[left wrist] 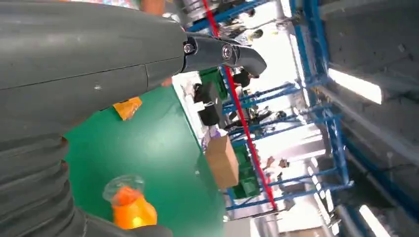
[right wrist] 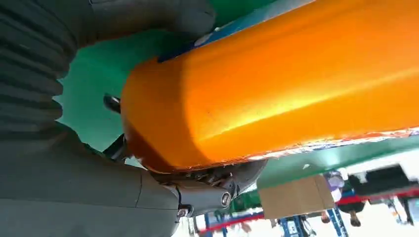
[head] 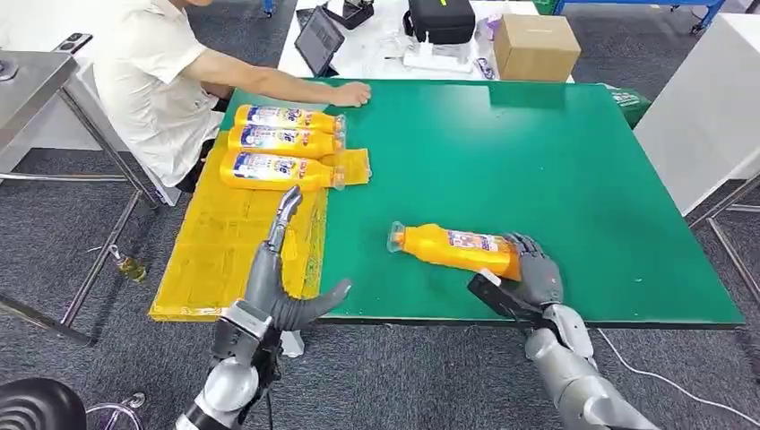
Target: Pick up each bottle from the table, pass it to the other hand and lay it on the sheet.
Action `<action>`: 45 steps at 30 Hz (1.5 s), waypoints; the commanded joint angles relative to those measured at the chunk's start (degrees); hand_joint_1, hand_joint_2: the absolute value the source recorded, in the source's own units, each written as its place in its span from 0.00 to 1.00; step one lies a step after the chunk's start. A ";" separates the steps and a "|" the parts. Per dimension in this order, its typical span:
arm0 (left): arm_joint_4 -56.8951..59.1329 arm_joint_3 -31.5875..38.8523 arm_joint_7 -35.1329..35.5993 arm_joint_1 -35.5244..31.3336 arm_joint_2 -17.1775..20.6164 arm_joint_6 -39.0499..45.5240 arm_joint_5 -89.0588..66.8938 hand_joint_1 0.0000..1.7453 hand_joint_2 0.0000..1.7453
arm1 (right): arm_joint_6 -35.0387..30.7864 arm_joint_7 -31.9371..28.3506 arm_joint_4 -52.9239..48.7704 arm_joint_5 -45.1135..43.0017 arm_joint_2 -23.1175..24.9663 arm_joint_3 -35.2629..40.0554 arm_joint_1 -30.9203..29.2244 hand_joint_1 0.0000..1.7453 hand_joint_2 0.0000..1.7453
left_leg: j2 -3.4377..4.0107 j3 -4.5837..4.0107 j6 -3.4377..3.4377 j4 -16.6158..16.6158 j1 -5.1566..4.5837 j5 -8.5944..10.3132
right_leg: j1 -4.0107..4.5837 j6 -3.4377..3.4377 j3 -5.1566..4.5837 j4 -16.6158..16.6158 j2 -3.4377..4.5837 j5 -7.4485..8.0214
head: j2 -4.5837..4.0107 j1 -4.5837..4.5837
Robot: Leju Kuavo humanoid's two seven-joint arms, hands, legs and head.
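**Orange bottle lies crosswise, base in the right hand**

The orange bottle (head: 453, 248) lies on its side on the green bench (head: 556, 170), near the front edge, its long axis running left to right: cap end pointing left, base to the right. The right hand (head: 531, 270) wraps its fingers around that base; the right wrist view shows a gap between the bottle and the palm. The left hand (head: 285, 273) hangs spread and empty over the yellow sheet (head: 211, 255), to the bottle's left. Three bottles (head: 282, 143) already lie on the sheet's far end. The cap end faces the left hand, which suits the handover.
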 commanded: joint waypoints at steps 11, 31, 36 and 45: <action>1.90 -0.83 4.75 6.81 -2.04 -6.61 26.49 0.00 1.00 | 6.54 -4.27 -38.36 -43.15 10.58 5.46 18.02 1.00 1.00 | 0.15 -0.44 0.06 -0.03 -0.01 -0.13 | 0.03 -0.17 -0.46 0.05 0.07 -0.11 | 0.00 -0.02; 8.82 -2.46 7.57 2.24 -2.67 -9.74 21.09 0.00 1.00 | 22.63 -4.27 -34.60 -39.31 14.61 31.76 16.89 1.00 1.00 | 0.22 -0.40 0.06 -0.08 0.11 -0.14 | 0.14 -0.22 -0.47 -0.03 0.10 -0.11 | 0.00 0.00; 8.98 -2.57 7.77 1.20 -3.50 -8.13 22.13 0.00 1.00 | 23.85 -4.27 -33.92 -37.26 13.14 37.06 16.84 1.00 1.00 | 0.04 -0.63 0.04 -0.05 0.09 -0.05 | 0.08 -0.11 -0.64 -0.01 -0.01 -0.07 | 0.00 0.00; 6.38 -0.70 8.73 1.41 -4.88 -10.88 32.60 0.00 1.00 | 23.04 -4.27 -35.00 -38.40 11.62 43.11 16.24 1.00 1.00 | -0.03 -0.67 0.03 -0.04 0.06 -0.05 | 0.06 -0.14 -0.65 0.02 -0.09 -0.10 | 0.00 0.02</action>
